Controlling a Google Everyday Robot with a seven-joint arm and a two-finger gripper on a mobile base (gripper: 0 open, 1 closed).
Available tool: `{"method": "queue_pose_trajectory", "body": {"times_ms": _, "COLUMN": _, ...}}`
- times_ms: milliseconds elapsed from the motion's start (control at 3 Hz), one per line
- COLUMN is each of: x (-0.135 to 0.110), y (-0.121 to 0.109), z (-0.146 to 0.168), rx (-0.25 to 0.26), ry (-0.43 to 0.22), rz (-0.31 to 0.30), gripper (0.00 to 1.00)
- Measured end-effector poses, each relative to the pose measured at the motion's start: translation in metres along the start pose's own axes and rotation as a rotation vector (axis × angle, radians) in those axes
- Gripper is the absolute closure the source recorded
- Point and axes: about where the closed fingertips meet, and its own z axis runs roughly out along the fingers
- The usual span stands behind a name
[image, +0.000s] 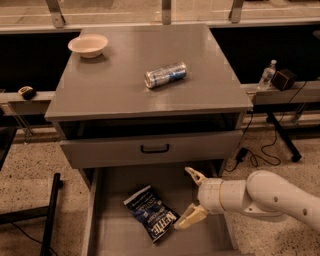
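Observation:
A dark blue chip bag (151, 213) lies flat in the pulled-out bottom drawer (105, 235). My gripper (190, 197) hovers inside that drawer just right of the bag, open, with one finger (195, 175) toward the back and the other (190, 218) close to the bag's right edge. Nothing is between the fingers. On the cabinet top (115, 87) a silver and blue can (165, 74) lies on its side, and a white bowl (88, 45) sits at the far left corner.
The middle drawer (150, 148) with a black handle is shut; the top slot above it stands slightly open. A water bottle (267, 75) and a small black box (284, 78) rest on the ledge at right. Cables trail on the floor to the right.

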Motion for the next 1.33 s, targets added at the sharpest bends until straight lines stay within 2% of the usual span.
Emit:
{"method": "queue_pose_trajectory", "body": {"times_ms": 333, "x": 0.027, "y": 0.026, "z": 0.035, "rx": -0.038, "ry": 0.055, "rz": -0.004, "gripper": 0.00}}
{"method": "queue_pose_trajectory", "body": {"times_ms": 667, "x": 0.052, "y": 0.045, "z": 0.063, "rx": -0.040, "ry": 0.097, "rz": -0.005, "gripper": 0.00}}
{"method": "queue_pose_trajectory", "body": {"times_ms": 1000, "x": 0.086, "y": 0.061, "z": 0.114, "rx": -0.035, "ry": 0.096, "rz": 0.004, "gripper": 0.00}}
{"method": "queue_pose_trajectory", "body": {"times_ms": 1333, "x": 0.088, "y": 0.063, "z": 0.116, "rx": -0.037, "ry": 0.094, "rz": 0.009, "gripper": 0.00}}
